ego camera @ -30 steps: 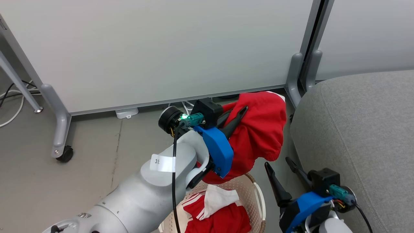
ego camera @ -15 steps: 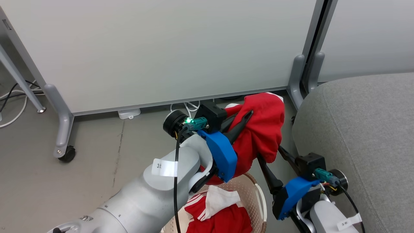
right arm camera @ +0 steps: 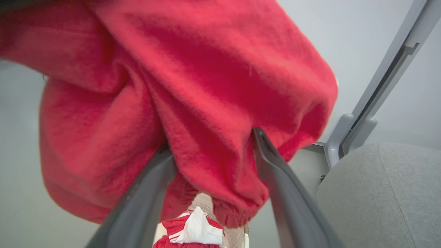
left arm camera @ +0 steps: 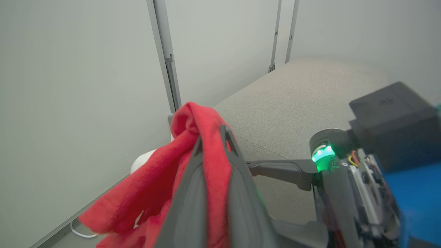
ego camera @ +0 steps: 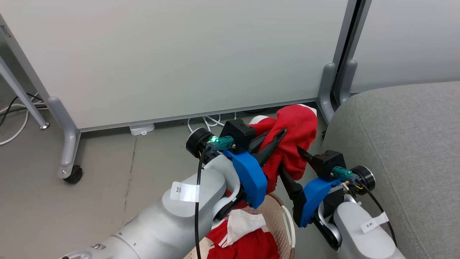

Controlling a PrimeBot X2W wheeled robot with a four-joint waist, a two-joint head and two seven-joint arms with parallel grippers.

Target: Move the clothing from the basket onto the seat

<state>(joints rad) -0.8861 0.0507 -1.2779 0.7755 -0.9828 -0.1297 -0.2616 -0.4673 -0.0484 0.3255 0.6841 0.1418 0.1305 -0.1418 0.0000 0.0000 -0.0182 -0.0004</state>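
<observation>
Basket (ego camera: 288, 220) at the bottom edge on the floor (ego camera: 107, 172), striped garment (ego camera: 237, 233) lying inside it. Just above and beyond the basket the red garment (ego camera: 300, 129) hangs in the air, clear of the basket and not on the seat (ego camera: 395, 144), which sits just right of it. Right claw (ego camera: 289, 160) comes up from below with jaws spread wide, one finger on each side of a hanging fold of the red garment. In the right wrist view the cloth bulges between the fingers (right arm camera: 275, 165), with basket and striped garment below. Left claw (ego camera: 275, 135) is higher up, pinched closed on the red garment's upper bunch. The left wrist view shows cloth squeezed between its two fingers and draped past the tips. Panel (ego camera: 179, 54) stands behind everything.
</observation>
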